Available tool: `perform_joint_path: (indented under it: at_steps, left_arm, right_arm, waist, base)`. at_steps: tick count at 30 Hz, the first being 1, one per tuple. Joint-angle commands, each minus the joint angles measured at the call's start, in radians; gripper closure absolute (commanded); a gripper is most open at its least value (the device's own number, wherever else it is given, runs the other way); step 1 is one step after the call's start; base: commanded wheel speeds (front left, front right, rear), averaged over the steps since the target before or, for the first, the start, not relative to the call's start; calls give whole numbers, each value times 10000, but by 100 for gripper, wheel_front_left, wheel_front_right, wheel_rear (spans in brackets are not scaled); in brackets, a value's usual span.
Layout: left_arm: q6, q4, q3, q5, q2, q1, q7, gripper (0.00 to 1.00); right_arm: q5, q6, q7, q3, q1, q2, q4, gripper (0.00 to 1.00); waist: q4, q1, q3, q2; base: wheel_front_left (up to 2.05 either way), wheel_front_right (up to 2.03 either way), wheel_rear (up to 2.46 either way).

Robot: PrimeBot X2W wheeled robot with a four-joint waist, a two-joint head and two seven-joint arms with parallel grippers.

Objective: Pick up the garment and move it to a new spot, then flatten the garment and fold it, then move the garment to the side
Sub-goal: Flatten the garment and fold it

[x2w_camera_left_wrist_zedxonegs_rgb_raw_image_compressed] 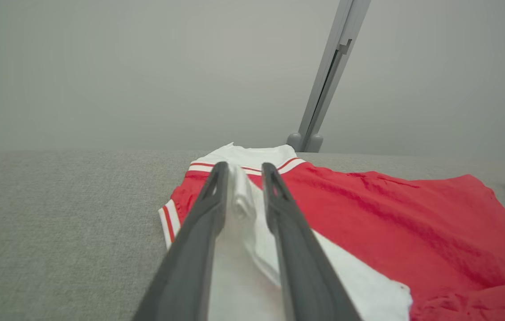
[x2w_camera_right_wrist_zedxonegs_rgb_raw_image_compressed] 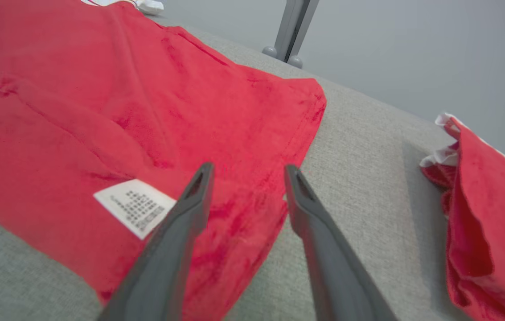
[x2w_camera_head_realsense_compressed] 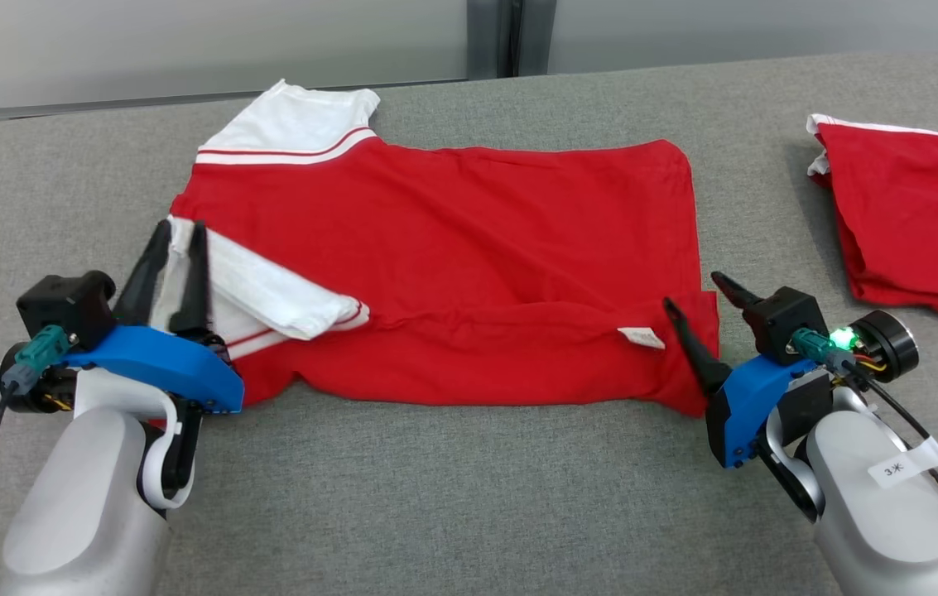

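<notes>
Head view, 9 o'clock to 3 o'clock.

- Counter: grey fabric top. The garment, red with white sleeves, lies spread across the middle, sleeve end toward 9 o'clock and hem toward 3 o'clock.
- Near sleeve is turned in over the red body, and the near long edge looks doubled over. Judged: flattening is mostly done and a lengthwise fold is under way, which is why 1 arm sits at each end.
- Left pincer, at the garment's 8 o'clock: fingers partly spread and straddling the sleeve's fold. In the left wrist view a ridge of white cloth stands between them with a sliver of gap beside it. It looks loose, not pinched.
- Care label, at the hem's near corner, sits just beside the right fingers.
- Right pincer, at the garment's 4 o'clock: spread wide, low over the hem corner, gripping nothing. Whether it touches the cloth is unclear.
- A 2nd folded red garment lies at 2 o'clock, well apart.
</notes>
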Motion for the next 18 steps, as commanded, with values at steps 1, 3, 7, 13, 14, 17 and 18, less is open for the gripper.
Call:
perform_joint_path:
  at_steps: [1, 3, 7, 13, 14, 17, 18]
  left_arm:
    - [-51, 70, -28, 37, -27, -107, -106, 0]
    - [-89, 159, -46, 30, -41, -54, -274, 0]
    - [-175, 84, -41, -57, -53, 250, -536, 0]
    - [-180, -473, 106, -272, 105, 1060, -680, 0]
    - [-121, -603, 133, -325, 127, 1254, -644, 0]
    - [83, -971, 300, -598, 233, 1892, -292, 0]
    - [175, -1086, 342, -692, 285, 2118, -98, 0]
  right_arm:
    - [-100, -1, -134, -46, -148, 68, 50, 0]
    - [-213, -1, -390, -196, -152, 132, 71, 0]
    - [-479, 1, -836, -702, 132, 300, -142, 0]
    - [-843, -1, -988, -1398, 894, 639, -1067, 0]
    - [-860, -1, -915, -1488, 1084, 724, -1234, 0]
    - [-914, -1, -639, -1786, 1665, 937, -1862, 0]
    - [-931, 1, -541, -1900, 1884, 1030, -2074, 0]
  waist:
    - [3, -1, -10, -1]
    - [15, -1, -38, -1]
    - [69, -1, -111, -1]
    - [111, -1, -293, -1]
    - [112, -1, -341, -1]
    - [120, -1, -476, -1]
    - [122, -1, -515, -1]
  base:
    - [0, 0, 0]
    - [0, 0, 0]
    - [0, 0, 0]
    - [0, 0, 0]
    - [0, 0, 0]
    - [0, 0, 0]
    - [0, 0, 0]
